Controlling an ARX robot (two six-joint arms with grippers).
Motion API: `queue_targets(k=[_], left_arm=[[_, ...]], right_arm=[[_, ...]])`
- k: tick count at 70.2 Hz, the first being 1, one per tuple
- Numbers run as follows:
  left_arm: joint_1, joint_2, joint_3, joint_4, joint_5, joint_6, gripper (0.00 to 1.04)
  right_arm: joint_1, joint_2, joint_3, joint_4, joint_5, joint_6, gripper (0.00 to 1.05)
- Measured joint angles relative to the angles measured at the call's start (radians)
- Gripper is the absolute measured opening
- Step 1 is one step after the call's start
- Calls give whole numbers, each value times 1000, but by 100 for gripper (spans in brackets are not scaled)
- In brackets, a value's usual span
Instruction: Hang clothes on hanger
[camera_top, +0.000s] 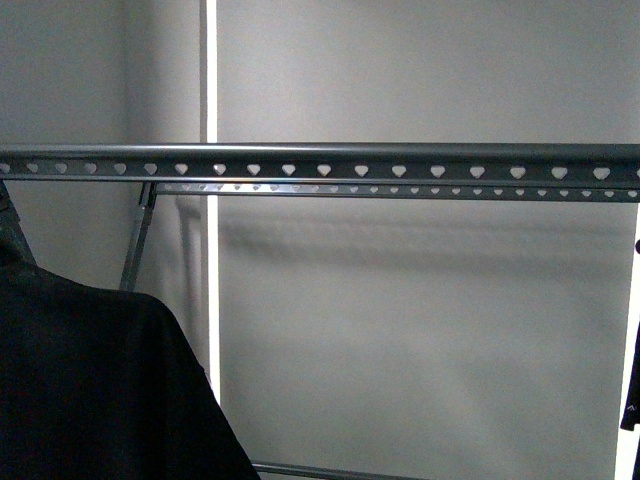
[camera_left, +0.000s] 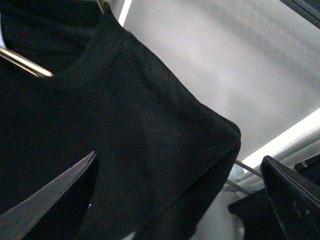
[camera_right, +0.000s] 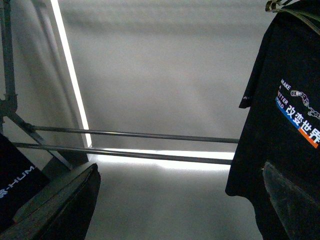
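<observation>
Front view: T-shirt (camera_top: 90, 380) hangs below the left end of rail (camera_top: 320, 160).
Left fingers (camera_left: 55, 200): wide, T-shirt close ahead.
Right fingers (camera_right: 60, 200): wide, nothing between.
Handling: probably light, limp; take collar (camera_left: 100, 55) or shoulder (camera_left: 220, 125).

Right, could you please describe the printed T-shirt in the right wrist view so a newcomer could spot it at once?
Find the rack's two thin crossbars against the pale wall; the black T-shirt hangs at their end away from the rack's leg. Unlike the other black garment, lettered only in white, it carries a blue-orange swoosh beside Chinese characters.
</observation>
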Motion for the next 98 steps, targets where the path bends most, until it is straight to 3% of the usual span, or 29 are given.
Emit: queue_targets(k=[18,43,62,80,98], left_arm=[[7,292,222,-60,-89,-282,98],[31,491,465,-91,-168,-364,97],[42,615,585,-121,-227,-361,51],[76,641,605,-153,-195,-382,8],[94,486,387,-153,-53,-276,5]], right_arm=[[0,0,0,0,0,0,97],[0,0,0,0,0,0,97],[0,0,0,0,0,0,97],[0,0,0,0,0,0,97],[0,0,0,0,0,0,97]])
